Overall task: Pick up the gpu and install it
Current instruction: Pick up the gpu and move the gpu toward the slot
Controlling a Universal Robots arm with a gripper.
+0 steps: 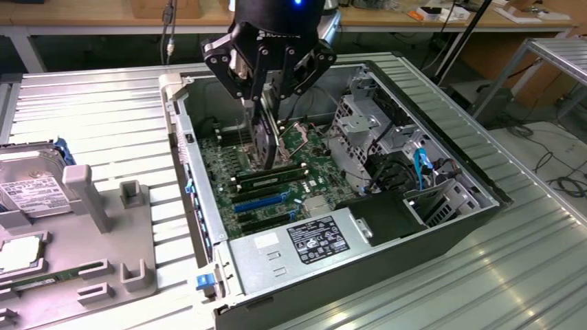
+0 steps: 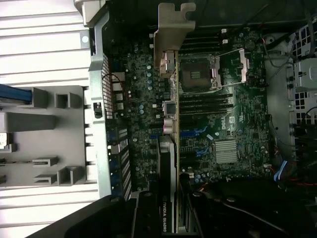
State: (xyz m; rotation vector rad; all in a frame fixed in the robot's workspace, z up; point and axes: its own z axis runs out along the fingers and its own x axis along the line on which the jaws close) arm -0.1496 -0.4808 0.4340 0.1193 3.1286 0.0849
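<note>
The ribbed metal table (image 1: 523, 275) carries an open computer case (image 1: 197, 206) lying on its side, its walls standing up around the motherboard (image 1: 307, 148). Over the board's middle, with free room between the side wall and the drive cage (image 1: 367, 124), the tool (image 1: 269, 103) is clamped on the gpu (image 1: 267, 141). The card hangs on edge with its silver bracket (image 2: 171, 29) at one end. I cannot tell whether it touches the board. The lettering (image 2: 166, 215) on its black face reads NVIDIA QUADRO.

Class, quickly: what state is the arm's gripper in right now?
Gripper: closed, holding the gpu on edge over the motherboard.
</note>
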